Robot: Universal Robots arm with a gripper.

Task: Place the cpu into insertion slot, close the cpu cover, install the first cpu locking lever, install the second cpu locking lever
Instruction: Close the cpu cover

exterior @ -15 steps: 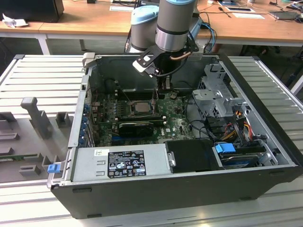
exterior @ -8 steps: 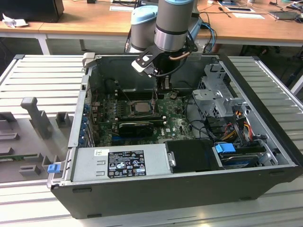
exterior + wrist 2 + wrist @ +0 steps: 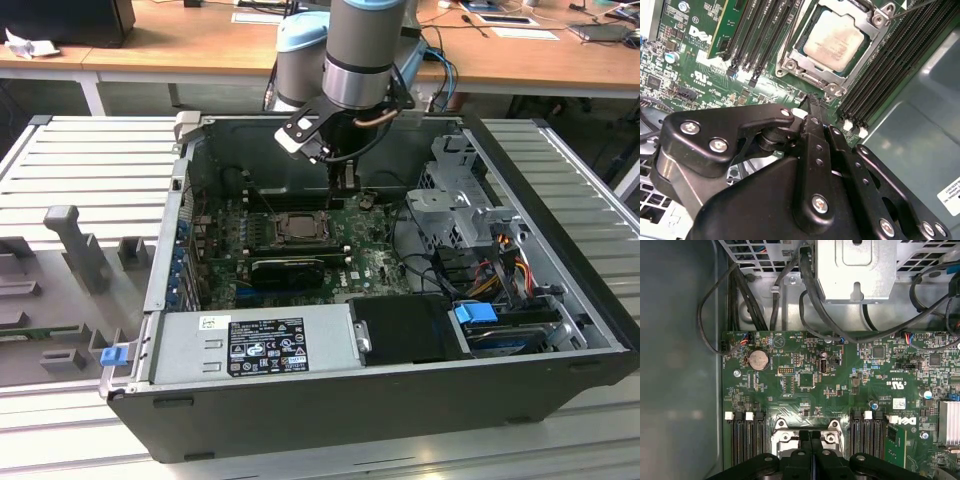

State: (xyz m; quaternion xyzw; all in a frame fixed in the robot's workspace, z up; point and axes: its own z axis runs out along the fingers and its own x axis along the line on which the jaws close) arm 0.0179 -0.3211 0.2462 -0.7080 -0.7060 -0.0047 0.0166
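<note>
The cpu (image 3: pixel 834 39) lies flat in the insertion slot (image 3: pixel 811 80), its tan-silver face showing through the window of the cpu cover (image 3: pixel 863 21), which is folded down over it. A thin wire lever (image 3: pixel 791 31) runs along one side of the socket, and another lever (image 3: pixel 912 7) shows at its far corner. My gripper (image 3: pixel 812 101) hangs just above the board beside the socket, fingers pressed together with nothing between them. In the exterior view the gripper (image 3: pixel 343 186) hovers just behind the socket (image 3: pixel 297 228). The first wrist view has the shut gripper (image 3: pixel 810 436) over the socket's edge (image 3: pixel 785 437).
Black memory slots (image 3: pixel 885 65) flank the socket on both sides. A drive cage (image 3: pixel 455 205) with loose cables stands to the exterior view's right, and the power supply (image 3: pixel 255 345) fills the near side. The case's walls (image 3: pixel 520 170) enclose the board.
</note>
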